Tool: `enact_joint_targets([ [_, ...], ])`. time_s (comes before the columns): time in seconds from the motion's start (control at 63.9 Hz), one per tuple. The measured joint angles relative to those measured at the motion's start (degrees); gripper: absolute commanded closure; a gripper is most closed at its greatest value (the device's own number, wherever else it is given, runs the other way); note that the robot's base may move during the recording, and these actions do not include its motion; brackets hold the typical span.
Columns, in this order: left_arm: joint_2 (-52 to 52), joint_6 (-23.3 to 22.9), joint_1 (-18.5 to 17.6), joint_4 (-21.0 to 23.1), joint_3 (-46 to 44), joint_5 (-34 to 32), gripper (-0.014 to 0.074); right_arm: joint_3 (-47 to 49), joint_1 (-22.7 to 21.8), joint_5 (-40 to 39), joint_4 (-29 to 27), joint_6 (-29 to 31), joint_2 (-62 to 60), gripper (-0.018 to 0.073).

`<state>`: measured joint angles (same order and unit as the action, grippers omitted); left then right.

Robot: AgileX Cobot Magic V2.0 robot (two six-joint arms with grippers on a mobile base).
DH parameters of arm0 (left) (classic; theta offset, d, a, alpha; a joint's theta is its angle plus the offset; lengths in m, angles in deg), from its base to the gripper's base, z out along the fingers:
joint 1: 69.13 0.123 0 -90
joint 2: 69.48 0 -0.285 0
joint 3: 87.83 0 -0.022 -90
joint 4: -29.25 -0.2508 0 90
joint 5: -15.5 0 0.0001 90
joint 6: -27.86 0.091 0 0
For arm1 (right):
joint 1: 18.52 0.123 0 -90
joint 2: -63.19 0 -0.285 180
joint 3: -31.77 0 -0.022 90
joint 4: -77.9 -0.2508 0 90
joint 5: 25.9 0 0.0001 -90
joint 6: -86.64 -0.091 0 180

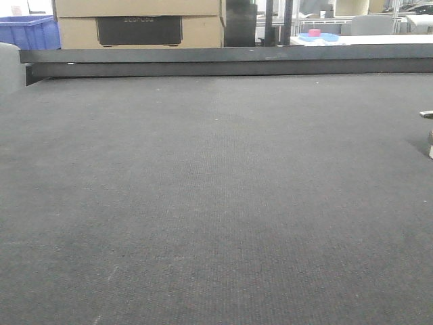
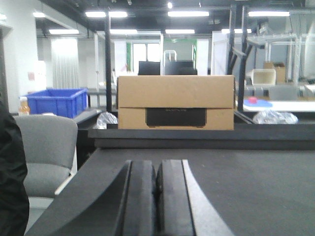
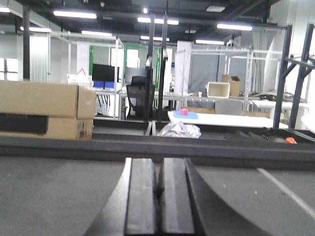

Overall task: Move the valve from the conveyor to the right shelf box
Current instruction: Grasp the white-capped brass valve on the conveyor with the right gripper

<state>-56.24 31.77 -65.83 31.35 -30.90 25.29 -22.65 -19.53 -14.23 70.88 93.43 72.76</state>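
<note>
The conveyor [image 1: 216, 203] fills the front view as a wide dark grey woven belt, edged at the back by a long black rail [image 1: 230, 62]. A small pale metallic object [image 1: 427, 115] is cut off at the belt's right edge; I cannot tell whether it is the valve. The right shelf box is out of view. My left gripper [image 2: 157, 189] hovers low over the belt [image 2: 256, 187], shut with nothing between its black pads. My right gripper [image 3: 160, 191] is likewise shut and empty above the belt [image 3: 49, 196]. Neither gripper shows in the front view.
Behind the rail stands a cardboard box [image 1: 139, 24] with a black window. A blue crate [image 1: 27, 32] sits at the back left, beside a grey chair [image 2: 47, 147]. A white table [image 3: 221, 119] and metal shelving frames [image 3: 295, 73] stand at the back right.
</note>
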Motion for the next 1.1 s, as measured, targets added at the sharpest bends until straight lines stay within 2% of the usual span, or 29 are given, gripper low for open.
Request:
enact_joint_targets([
  [0.11, 5.9, 0.0, 0.0, 0.0, -8.1, 7.7, 0.0465, 6.4, 0.0, 4.1, 0.0, 0.0, 4.9, 0.0288],
  [0.125, 7.1, 0.0, 0.0, 0.0, -9.4, 8.8, 0.0406, 7.3, 0.0, 4.5, 0.0, 0.0, 6.0, 0.0233],
  [0.235, 13.8, 0.0, 0.0, 0.0, -15.0, 13.2, 0.0175, 10.7, 0.0, 5.6, 0.0, 0.0, 11.7, 0.0053],
  [0.282, 16.3, 0.0, 0.0, 0.0, -16.8, 14.7, 0.0074, 11.3, 0.0, 6.1, 0.0, 0.0, 14.0, -0.0008],
  [0.329, 19.2, 0.0, 0.0, 0.0, -18.6, 16.1, -0.0027, 11.6, 0.0, 6.9, 0.0, 0.0, 16.6, -0.0009],
  [0.438, 24.5, 0.0, 0.0, 0.8, -21.6, 19.3, 0.0017, 11.9, 0.0, 7.9, 0.0, 0.0, 21.3, -0.0009],
  [0.548, 27.8, 0.0, -1.5, 1.9, -23.9, 21.7, 0.002, 15.3, 0.0, 11.8, 0.0, 0.0, 27.8, -0.0009],
  [0.689, 29.5, 0.0, -3.6, 2.4, -25.3, 22.4, 0.002, 25.0, 0.0, 20.9, 0.1, 0.0, 39.2, -0.0009],
  [0.814, 29.8, 0.0, -4.9, 2.5, -25.5, 22.5, 0.002, 36.2, 0.0, 32.2, 0.1, 0.0, 51.6, -0.0009],
  [0.986, 29.8, 0.0, -5.5, 2.5, -25.6, 22.6, 0.002, 50.1, 0.0, 46.6, 1.7, 0.0, 66.6, -0.0009],
  [1.096, 29.8, 0.0, -5.5, 2.5, -25.6, 22.6, 0.002, 56.2, 0.0, 51.4, 3.9, 0.0, 73.7, -0.0009],
])
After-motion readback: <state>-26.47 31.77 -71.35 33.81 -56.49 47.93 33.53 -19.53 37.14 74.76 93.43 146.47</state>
